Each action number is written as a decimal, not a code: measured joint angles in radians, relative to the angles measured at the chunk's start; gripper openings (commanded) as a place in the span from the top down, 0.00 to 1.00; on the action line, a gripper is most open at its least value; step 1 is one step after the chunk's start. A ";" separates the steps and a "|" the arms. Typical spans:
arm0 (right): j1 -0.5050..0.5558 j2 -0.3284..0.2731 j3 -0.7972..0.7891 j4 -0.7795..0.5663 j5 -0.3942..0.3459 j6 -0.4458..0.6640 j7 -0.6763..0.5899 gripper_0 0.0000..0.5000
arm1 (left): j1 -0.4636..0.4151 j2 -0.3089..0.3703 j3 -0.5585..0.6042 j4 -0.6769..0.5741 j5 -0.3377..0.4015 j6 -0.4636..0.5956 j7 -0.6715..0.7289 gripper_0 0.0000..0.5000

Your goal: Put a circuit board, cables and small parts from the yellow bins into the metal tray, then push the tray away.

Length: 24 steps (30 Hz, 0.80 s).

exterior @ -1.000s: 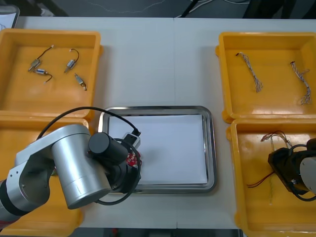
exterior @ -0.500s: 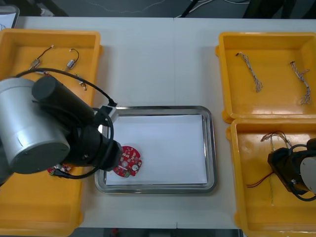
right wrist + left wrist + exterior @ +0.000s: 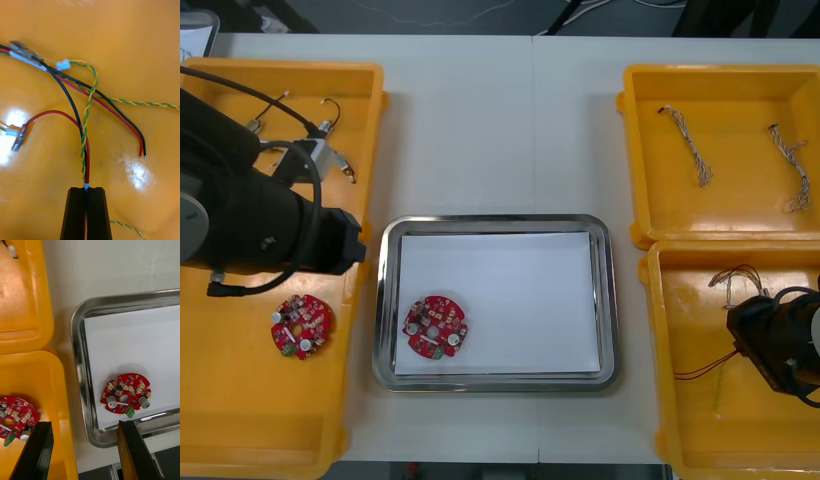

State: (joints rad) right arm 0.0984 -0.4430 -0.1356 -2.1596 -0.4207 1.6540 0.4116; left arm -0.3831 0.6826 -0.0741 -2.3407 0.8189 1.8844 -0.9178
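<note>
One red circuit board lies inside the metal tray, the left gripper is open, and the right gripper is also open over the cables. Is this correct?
Not quite. The right gripper is shut on the cables, as the right wrist view shows. The circuit board does lie in the metal tray, and the left gripper is open.

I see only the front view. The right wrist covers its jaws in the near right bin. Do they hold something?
Observer: Yes. In the right wrist view the right jaws are shut on a cable, with its red and twisted yellow-green wires between them.
Operator: And the left jaws?
Observer: Open, with nothing between them. The left wrist view shows the board lying flat in the tray beyond them.
</note>
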 measured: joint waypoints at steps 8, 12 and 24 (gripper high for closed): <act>-0.037 -0.007 -0.087 -0.062 -0.034 0.143 0.187 1.00 | -0.002 0.024 0.140 0.138 0.009 0.001 -0.026 0.00; -0.057 -0.025 -0.116 -0.105 -0.042 0.203 0.216 1.00 | -0.011 0.027 0.202 0.219 0.009 0.001 -0.121 0.00; -0.122 -0.095 -0.189 -0.188 -0.089 0.259 0.389 1.00 | -0.106 0.027 0.231 0.387 -0.083 -0.005 -0.265 0.00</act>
State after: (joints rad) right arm -0.0235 -0.5380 -0.3249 -2.3471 -0.5092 1.9127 0.8009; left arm -0.4892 0.7094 0.1572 -1.9533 0.7356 1.8792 -1.1829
